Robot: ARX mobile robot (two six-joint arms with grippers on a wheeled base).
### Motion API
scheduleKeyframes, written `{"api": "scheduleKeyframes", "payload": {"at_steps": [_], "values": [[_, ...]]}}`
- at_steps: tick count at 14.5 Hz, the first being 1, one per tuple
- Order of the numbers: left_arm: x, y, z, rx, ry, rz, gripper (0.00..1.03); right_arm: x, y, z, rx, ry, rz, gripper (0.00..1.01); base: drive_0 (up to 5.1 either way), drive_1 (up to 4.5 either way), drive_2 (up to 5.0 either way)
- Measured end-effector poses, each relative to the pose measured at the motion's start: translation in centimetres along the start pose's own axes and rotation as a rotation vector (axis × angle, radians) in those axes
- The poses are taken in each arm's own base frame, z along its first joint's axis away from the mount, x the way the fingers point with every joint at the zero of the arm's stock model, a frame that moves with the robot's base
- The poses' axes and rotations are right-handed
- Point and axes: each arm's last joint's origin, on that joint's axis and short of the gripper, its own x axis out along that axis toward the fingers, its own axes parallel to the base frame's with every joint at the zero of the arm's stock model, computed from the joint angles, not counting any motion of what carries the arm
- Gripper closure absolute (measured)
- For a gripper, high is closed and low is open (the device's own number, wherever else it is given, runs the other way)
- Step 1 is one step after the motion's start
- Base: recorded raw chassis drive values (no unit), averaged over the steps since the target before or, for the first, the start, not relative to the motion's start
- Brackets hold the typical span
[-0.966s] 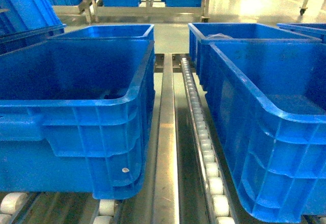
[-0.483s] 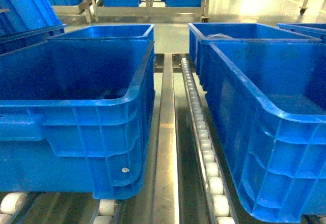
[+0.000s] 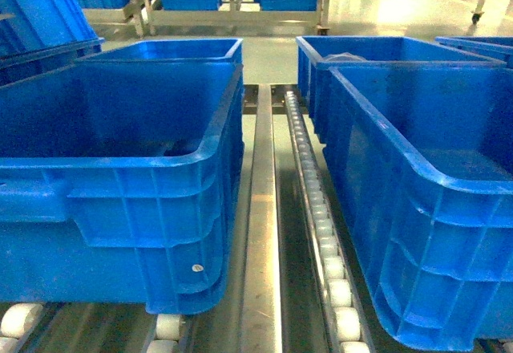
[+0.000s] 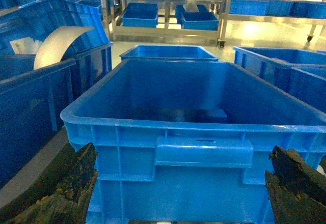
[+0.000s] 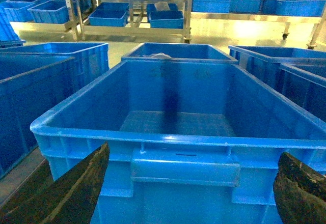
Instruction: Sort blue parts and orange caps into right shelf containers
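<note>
You have four blue crates ahead on the roller conveyor (image 3: 321, 233): two at ten o'clock (image 3: 120, 168), two at two o'clock (image 3: 425, 176). Each wrist view faces one crate, with the left claw (image 4: 178, 193) and right claw (image 5: 188, 193) spread wide and holding nothing.

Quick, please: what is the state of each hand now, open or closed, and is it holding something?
Left hand: open, holding nothing, facing a blue crate.
Right hand: open, holding nothing.

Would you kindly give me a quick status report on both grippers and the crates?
Left gripper open, empty, facing near left crate. Right gripper open, empty, facing near right crate. No blue parts or orange caps in view. Nothing in the way.
</note>
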Motion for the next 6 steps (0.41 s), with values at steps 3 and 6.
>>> {"api": "scheduleKeyframes", "payload": {"at_steps": [3,6], "values": [[0.0,0.0,0.0,0.0,0.0,0.0,0.05,0.0,0.0,0.0,0.0,0.0,0.0,0.03,0.0,0.0,0.0],[0.0,0.0,0.0,0.0,0.0,0.0,0.05,0.0,0.0,0.0,0.0,0.0,0.0,0.03,0.0,0.0,0.0]]}}
